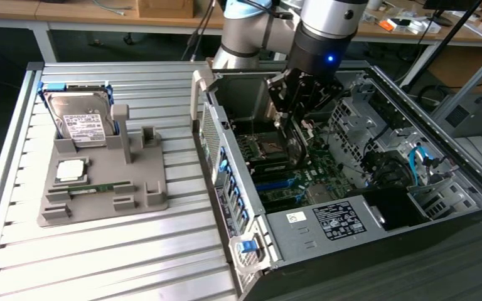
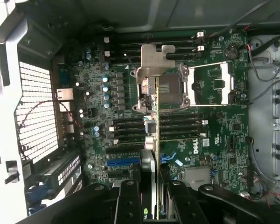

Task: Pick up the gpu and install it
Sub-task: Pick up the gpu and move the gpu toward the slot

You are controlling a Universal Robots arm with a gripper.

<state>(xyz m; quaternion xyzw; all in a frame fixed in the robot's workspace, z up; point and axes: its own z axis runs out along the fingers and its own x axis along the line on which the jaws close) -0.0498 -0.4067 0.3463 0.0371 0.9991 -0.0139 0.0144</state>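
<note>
The gripper is clenched on the gpu — picked up, hanging above the motherboard, not plugged in yet.

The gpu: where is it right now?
The gpu is clamped edge-on in the claw, inside the open computer case on the exterior view's right, over the motherboard.

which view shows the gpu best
The wrist view: the gpu runs edge-on out from between the gripper fingers, its silver bracket plain above the motherboard. In the exterior view it is a dark sliver under the gripper, inside the case.
</note>
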